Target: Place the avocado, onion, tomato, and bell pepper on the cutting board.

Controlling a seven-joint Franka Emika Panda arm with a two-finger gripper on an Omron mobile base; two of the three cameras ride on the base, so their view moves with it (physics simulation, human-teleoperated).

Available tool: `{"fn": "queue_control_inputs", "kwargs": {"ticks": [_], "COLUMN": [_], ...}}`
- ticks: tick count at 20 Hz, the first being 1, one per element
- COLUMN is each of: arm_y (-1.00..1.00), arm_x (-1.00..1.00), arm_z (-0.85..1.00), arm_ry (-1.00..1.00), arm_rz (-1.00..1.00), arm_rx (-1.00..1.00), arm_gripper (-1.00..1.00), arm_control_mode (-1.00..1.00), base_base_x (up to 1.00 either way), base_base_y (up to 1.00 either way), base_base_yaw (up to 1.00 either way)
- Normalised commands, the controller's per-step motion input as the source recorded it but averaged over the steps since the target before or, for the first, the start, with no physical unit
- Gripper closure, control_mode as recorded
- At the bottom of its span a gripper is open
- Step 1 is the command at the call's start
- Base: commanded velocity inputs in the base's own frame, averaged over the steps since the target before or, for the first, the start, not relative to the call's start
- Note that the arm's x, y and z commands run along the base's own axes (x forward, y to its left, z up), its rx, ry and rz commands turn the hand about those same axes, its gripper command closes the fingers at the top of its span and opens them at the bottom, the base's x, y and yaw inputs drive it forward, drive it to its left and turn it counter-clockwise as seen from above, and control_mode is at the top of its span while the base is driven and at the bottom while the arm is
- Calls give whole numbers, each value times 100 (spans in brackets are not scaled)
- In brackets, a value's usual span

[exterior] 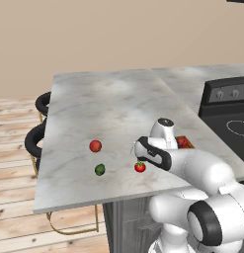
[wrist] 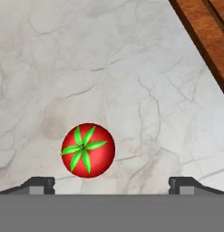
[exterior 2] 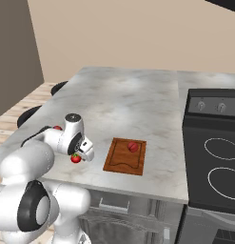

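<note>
A marble counter (exterior: 108, 113) carries everything, with a dark stove (exterior 2: 216, 143) at its right end. The cutting board (exterior 2: 122, 159) lies near the front edge, a red ball (exterior 2: 133, 147) on it; in the left base view the arm hides most of it. The gripper (wrist: 111, 183) hangs spread wide above the tomato (wrist: 88, 150), only its tips in frame. Left of it sit another red ball (exterior: 95, 146) and the avocado (exterior: 100, 169), both off the board.
</note>
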Motion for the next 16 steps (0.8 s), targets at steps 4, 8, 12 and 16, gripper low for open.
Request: {"fn": "queue_control_inputs", "kwargs": {"ticks": [4,8,12,16], "arm_y": [0,1,6,20], "arm_x": [10,8,15,12], "arm_z": [-9,-14,-17,-16], "arm_ry": [-7,-4,-3,0], "arm_rz": [0,0,0,0], "arm_rx": [0,0,0,0], "arm_gripper": [-100,-100,-100,-100], "arm_control_mode": [-100,-100,-100,-100], "base_base_x": [0,0,0,0], "base_base_y": [0,0,0,0], "base_base_yaw": [0,0,0,0]}}
